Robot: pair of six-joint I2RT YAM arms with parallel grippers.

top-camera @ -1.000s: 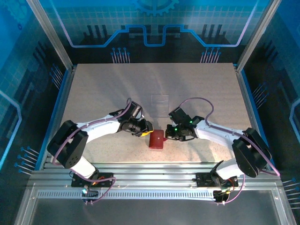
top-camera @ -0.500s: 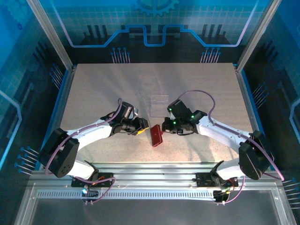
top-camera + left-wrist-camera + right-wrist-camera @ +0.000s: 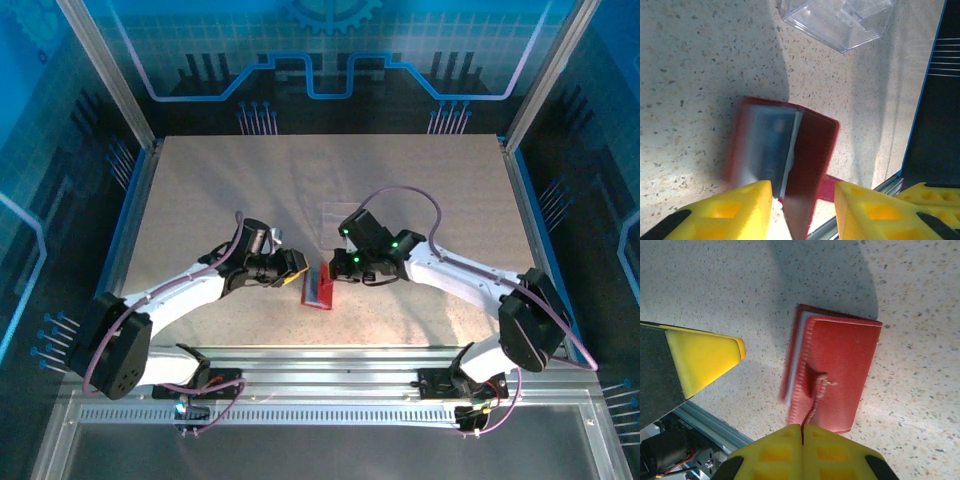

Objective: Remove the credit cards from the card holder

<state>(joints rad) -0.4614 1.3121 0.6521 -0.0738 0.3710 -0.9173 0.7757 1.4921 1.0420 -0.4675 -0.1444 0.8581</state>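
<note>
We wear white links [image 3: 190, 290] and black joints [image 3: 130, 340], trailed by purple cables [image 3: 400, 190]. Our pincer fingers [image 3: 740, 210] are yellow and blocky.

the card holder [image 3: 320, 288] stands half-open on the table [image 3: 200, 180], in the middle of its near part, with the left gripper [image 3: 297, 272] just to its left and the right gripper [image 3: 337, 266] at its right, touching its tab. seen from the left wrist, one cover of the card holder reaches into the gap of that gripper, the other cover lying further left on the table. behind the card holder, toward the middle of the table and apart from it, lies a tray [image 3: 340, 214].
</note>
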